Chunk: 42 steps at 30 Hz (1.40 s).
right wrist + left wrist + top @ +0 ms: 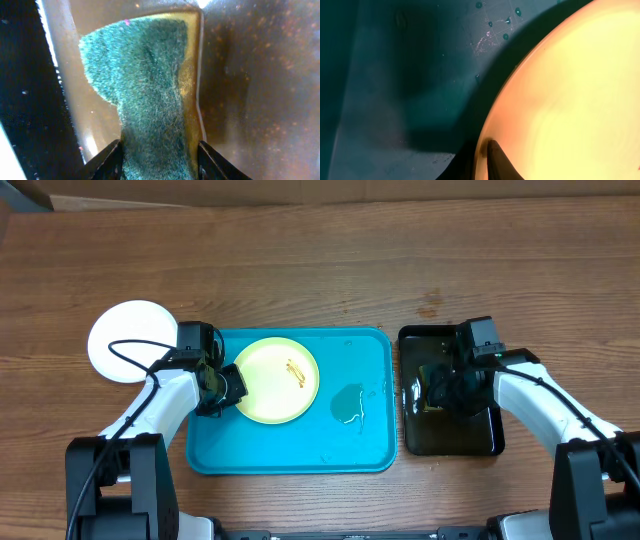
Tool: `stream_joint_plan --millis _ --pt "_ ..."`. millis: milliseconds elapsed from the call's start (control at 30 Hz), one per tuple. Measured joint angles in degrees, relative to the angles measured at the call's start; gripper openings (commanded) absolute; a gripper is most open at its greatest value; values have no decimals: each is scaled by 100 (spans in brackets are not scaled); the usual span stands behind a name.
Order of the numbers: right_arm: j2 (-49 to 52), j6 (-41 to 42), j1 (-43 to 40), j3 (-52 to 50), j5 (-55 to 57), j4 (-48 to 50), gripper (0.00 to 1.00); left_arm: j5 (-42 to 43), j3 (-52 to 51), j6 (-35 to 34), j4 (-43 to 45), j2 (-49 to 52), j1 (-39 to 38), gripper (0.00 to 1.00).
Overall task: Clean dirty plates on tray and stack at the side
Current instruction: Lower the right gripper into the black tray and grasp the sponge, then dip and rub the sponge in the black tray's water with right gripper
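Observation:
A pale yellow plate (277, 380) with an orange-brown smear lies on the left half of the turquoise tray (360, 450). My left gripper (228, 385) is shut on this plate's left rim. In the left wrist view one dark finger lies on top of the yellow plate (570, 100) and the other goes under its edge, where the gripper (482, 152) pinches. A white plate (132, 342) rests on the table left of the tray. My right gripper (440, 385) is down in the black tray (480, 442), its fingers pressed on both sides of a green-and-yellow sponge (145, 75) at the gripper (160, 150).
A small puddle of water (348, 404) sits on the tray's right half, with droplets on the tray floor (395, 75). The black tray holds brownish liquid (250, 100). Wooden table (320, 270) extends behind both trays.

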Motion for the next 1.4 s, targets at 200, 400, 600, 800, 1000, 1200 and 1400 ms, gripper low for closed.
stream_joint_plan --millis 200,400,600,800,1000,1200,1400 --pt "-46 -7 7 -245 -48 284 61 0 0 0 0 0 0 12" --pt "-44 -2 7 -315 -52 297 4 0 0 0 0 0 0 12" --pt "-39 13 4 -238 -90 -192 70 0 0 0 -2 0 0 13" --pt "-20 -13 7 398 -107 -382 83 -7 0 0 0 0 0 15" --pt "-17 -15 7 483 -28 92 82 -4 0 0 0 0 0 15" --pt "2 -17 7 -42 4 732 81 -4 0 0 0 0 0 15" --pt "107 -17 7 -295 17 1340 4 -4 0 0 0 0 0 15"
